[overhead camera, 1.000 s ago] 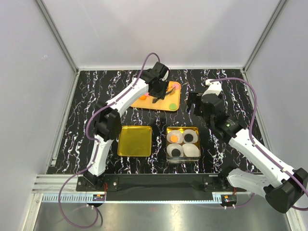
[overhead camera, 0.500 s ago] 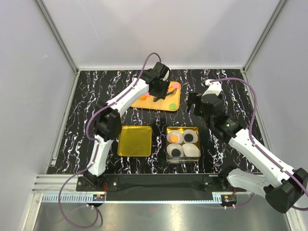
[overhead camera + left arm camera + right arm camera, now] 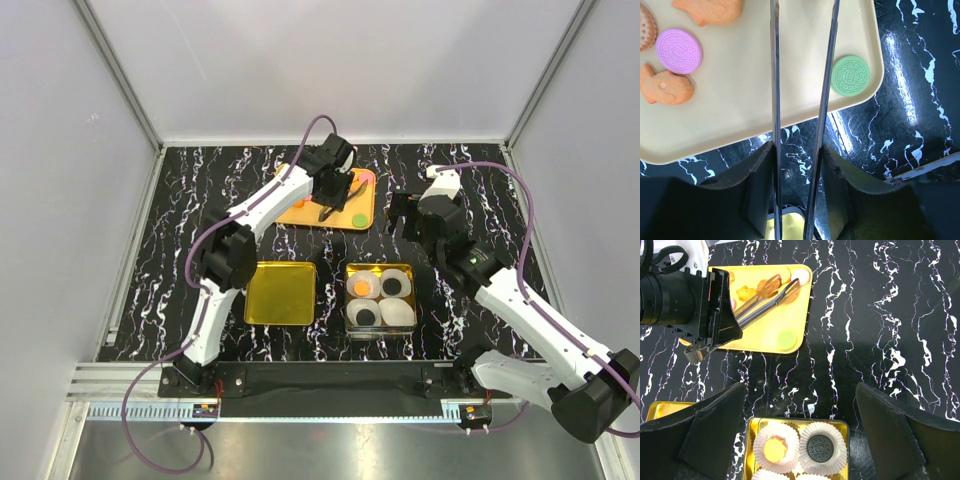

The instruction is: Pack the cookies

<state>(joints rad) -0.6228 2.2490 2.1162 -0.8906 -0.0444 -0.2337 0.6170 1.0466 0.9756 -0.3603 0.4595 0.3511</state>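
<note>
tongs [image 3: 774, 100] are clamped in your left gripper [image 3: 799, 192], their two blades reaching out over the yellow tray [image 3: 740, 135] with a narrow gap between them. loose cookies [image 3: 665, 87] lie on that tray: a pink cookie [image 3: 678, 44] and orange fish shapes on one side of the blades, and a green cookie [image 3: 850, 76] just beside the other blade, near the tray's corner. the blade tips run out of the left wrist view. from the right wrist view they lie among the cookies at the tray's far end, and you cannot tell whether anything is pinched. your right gripper [image 3: 801, 415] hangs spread wide and empty, near the tray and touching nothing. in the gold tin [image 3: 381, 267], three paper cups already hold a cookie and one paper cup [image 3: 398, 313] looks bare. so this reads as the picking step for that last cup. next you'll want the tips set either side of one cookie, squeezed, lifted level, and carried to the bare cup without brushing the filled ones.
</note>
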